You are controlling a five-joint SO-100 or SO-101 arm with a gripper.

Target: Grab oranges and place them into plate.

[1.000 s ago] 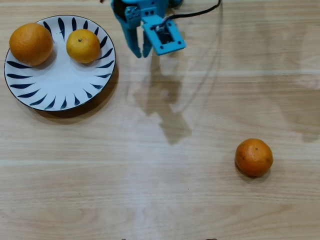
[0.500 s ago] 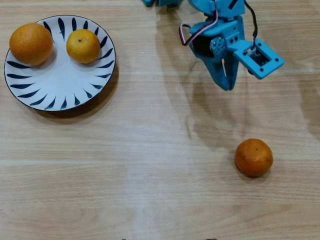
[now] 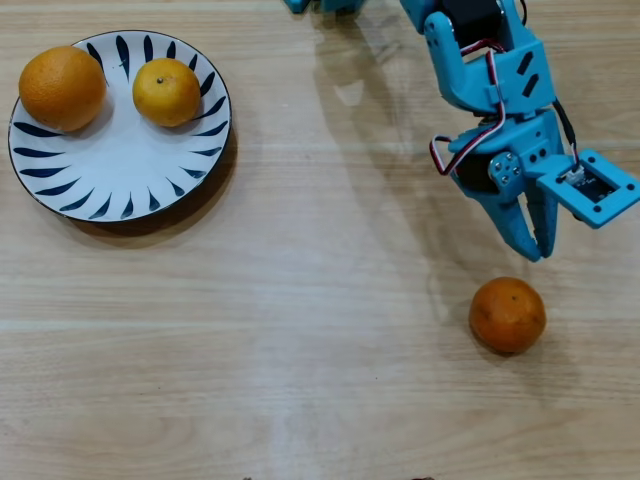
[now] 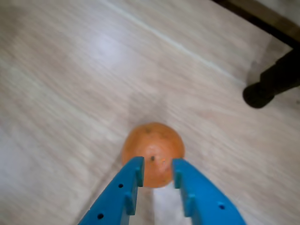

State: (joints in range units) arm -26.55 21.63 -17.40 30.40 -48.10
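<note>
A small deep orange (image 3: pixel 508 315) lies alone on the wooden table at the lower right of the overhead view. My blue gripper (image 3: pixel 535 250) hangs just above and beyond it, fingers pointing down at it, not touching. In the wrist view the same orange (image 4: pixel 152 140) shows right past my gripper (image 4: pixel 156 168), whose jaws stand a little apart with nothing between them. The white plate (image 3: pixel 120 165) with dark blue strokes sits at the upper left. It holds a larger deep orange (image 3: pixel 62 87) on its left rim and a yellow-orange one (image 3: pixel 167 91) with a dark stem dot.
The blue arm (image 3: pixel 480 60) reaches in from the top edge of the overhead view. A dark foot-like object (image 4: pixel 274 82) stands at the right of the wrist view, beyond the fruit. Bare wooden tabletop lies between plate and lone fruit.
The arm has swung from beside the plate across to the right and down, and the gripper now hovers just over the lone orange. The oranges and the plate have not moved.
</note>
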